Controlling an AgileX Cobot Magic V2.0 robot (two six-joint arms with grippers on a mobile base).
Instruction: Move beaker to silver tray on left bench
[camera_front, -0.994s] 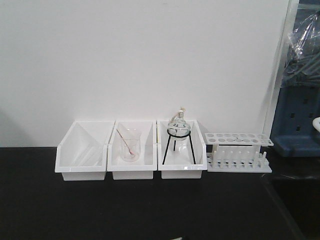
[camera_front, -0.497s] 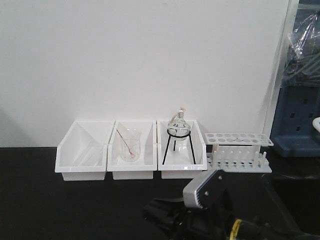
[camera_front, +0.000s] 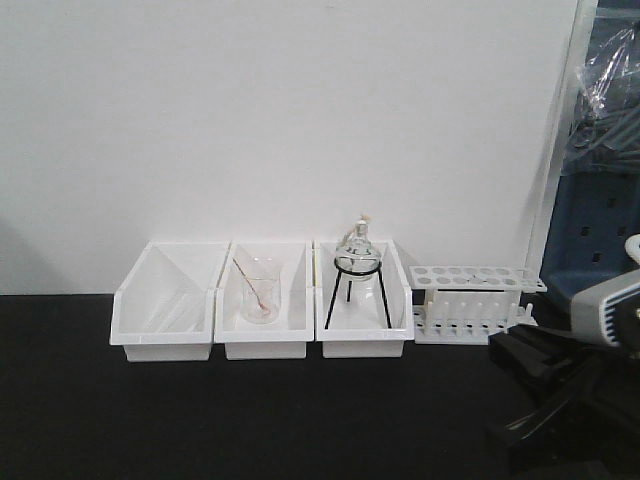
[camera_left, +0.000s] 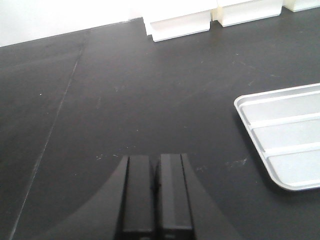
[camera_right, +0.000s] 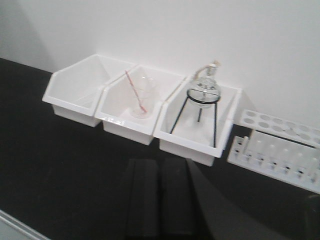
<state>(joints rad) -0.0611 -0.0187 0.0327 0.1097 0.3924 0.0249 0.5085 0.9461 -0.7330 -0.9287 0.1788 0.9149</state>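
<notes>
Beaker for the task, the small clear one, shows in no view; the only one visible is the beaker with a pink rod (camera_front: 259, 297) in the middle white bin (camera_front: 263, 345), which is the wrong one. The left claw (camera_left: 155, 195) and the right claw (camera_right: 160, 200) both have their fingers pressed together and hold nothing, and the silver tray (camera_left: 285, 135) lies on the black desk (camera_left: 125, 100) at 3 o'clock from the left claw. I judge the glass is light, stiff, slippery and fragile, so it is best pinched gently across the wall, just under the flared rim.
</notes>
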